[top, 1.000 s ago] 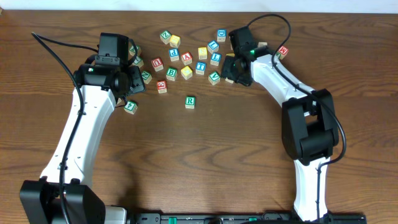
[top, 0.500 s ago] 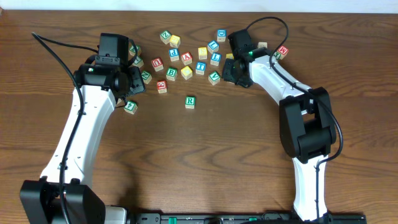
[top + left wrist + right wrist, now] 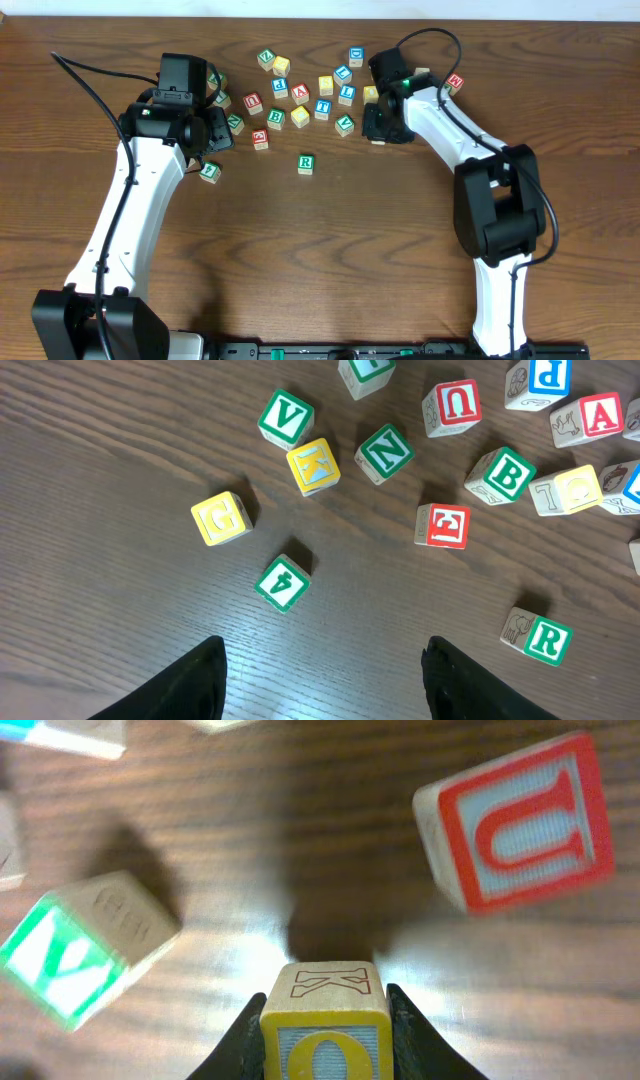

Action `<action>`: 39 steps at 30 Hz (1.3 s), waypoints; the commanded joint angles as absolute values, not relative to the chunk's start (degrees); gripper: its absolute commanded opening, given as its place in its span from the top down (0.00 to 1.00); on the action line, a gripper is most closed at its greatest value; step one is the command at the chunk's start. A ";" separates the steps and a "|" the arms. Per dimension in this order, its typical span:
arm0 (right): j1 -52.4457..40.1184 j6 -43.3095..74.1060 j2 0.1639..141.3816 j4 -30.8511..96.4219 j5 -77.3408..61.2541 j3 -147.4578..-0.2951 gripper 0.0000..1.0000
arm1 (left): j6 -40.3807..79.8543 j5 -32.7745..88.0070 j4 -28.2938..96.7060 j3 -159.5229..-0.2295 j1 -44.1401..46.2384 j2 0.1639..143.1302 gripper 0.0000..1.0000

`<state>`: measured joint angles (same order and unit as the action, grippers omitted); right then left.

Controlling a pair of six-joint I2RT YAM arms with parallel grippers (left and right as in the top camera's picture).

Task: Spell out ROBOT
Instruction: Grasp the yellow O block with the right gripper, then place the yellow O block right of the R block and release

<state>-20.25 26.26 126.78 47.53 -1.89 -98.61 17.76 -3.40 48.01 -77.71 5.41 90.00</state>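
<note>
Gripping the yellow O cube (image 3: 325, 1012), the right end effector (image 3: 325, 1030) pinches it squarely between both fingers (image 3: 240, 1055).

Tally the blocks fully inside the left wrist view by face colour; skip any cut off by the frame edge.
Green: 5 - V, N, 4, B, R
Yellow: 3 - K, G, faint letter
Red: 3 - E, U, A
Total: 11

Reads as a robotics lab. Wood-grain bench (image 3: 330, 240), white left arm (image 3: 125, 225) and right arm (image 3: 445, 125) based along the 6 o'clock edge, cable (image 3: 438, 27) looping at 1 o'clock.
</note>
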 commanded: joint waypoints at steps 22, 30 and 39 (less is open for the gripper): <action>-34.57 32.82 123.92 47.42 2.02 -98.06 0.78 | 16.99 -4.36 48.18 -78.98 5.26 89.47 0.38; -36.91 35.38 125.29 46.68 3.77 -98.02 0.78 | 16.99 -4.36 48.21 -78.98 5.26 89.49 0.38; -37.56 36.25 126.78 46.50 3.97 -97.80 0.78 | 16.99 -4.36 48.21 -78.98 5.26 89.47 0.38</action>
